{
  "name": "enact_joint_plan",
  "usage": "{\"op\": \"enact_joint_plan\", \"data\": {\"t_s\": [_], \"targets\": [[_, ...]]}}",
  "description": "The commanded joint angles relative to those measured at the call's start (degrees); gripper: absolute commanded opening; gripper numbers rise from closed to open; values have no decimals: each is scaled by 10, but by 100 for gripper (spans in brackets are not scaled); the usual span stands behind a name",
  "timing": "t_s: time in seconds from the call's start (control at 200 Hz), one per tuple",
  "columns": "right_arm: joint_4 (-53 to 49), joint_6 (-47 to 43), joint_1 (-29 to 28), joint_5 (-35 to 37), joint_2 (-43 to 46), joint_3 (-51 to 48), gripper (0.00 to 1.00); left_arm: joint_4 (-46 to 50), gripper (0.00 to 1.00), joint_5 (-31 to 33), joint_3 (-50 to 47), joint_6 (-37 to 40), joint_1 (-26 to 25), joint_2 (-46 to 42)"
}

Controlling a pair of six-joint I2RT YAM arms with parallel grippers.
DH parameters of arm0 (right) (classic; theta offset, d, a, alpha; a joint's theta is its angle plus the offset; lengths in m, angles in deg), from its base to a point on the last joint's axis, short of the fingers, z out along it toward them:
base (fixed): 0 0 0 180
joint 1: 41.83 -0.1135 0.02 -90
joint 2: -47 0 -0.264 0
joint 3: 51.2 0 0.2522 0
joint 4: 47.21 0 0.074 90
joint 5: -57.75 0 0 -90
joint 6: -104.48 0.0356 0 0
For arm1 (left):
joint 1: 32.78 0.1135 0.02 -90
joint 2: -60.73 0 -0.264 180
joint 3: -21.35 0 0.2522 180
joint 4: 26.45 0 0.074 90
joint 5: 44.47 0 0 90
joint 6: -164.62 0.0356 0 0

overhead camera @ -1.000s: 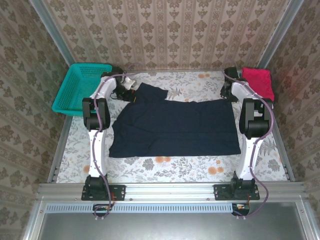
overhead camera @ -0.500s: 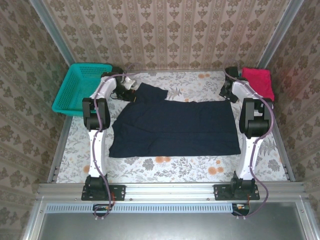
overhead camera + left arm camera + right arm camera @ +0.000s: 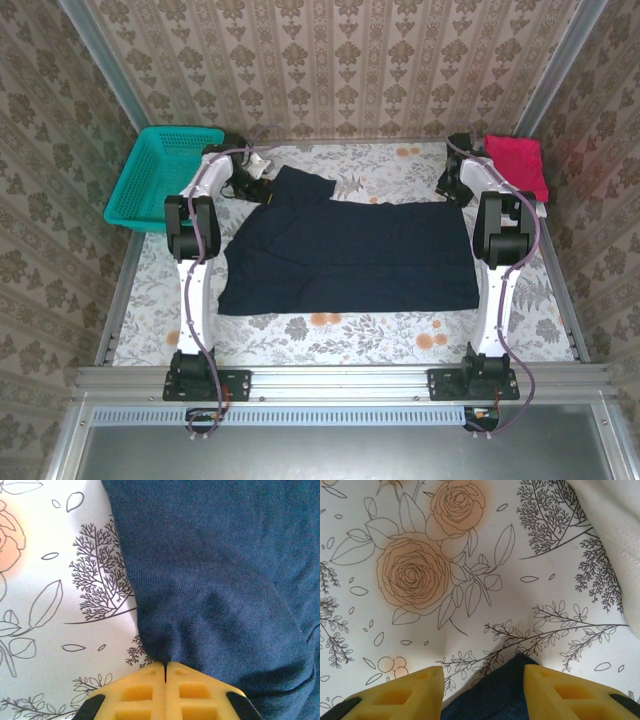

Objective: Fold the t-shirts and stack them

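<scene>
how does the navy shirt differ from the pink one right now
The navy t-shirt lies spread across the middle of the table; the pink t-shirt sits folded compact at the far right corner. The navy one covers far more surface than the pink one. The left gripper is shut on the navy one's edge; no gripper holds the pink one. Both are plain-coloured cloth.
</scene>
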Motion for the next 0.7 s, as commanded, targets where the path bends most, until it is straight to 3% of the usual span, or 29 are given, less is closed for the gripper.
{"op": "enact_joint_plan", "data": {"t_s": [0.0, 0.255, 0.375, 0.49, 0.695], "targets": [[-32, 14, 9, -13, -17, 22, 46, -1, 0, -13, -5, -6, 4, -27], [-83, 23, 14, -11, -51, 70, 38, -1, 0, -13, -5, -7, 3, -26], [-88, 24, 14, -10, -54, 76, 22, -1, 0, -12, -5, -6, 4, -26], [-81, 26, 13, -4, -46, 69, 0, -1, 0, -12, -5, -6, 5, -26], [-49, 21, 9, -6, 3, 39, 0, -28, 0, -19, -27, -6, 7, -47]]}}
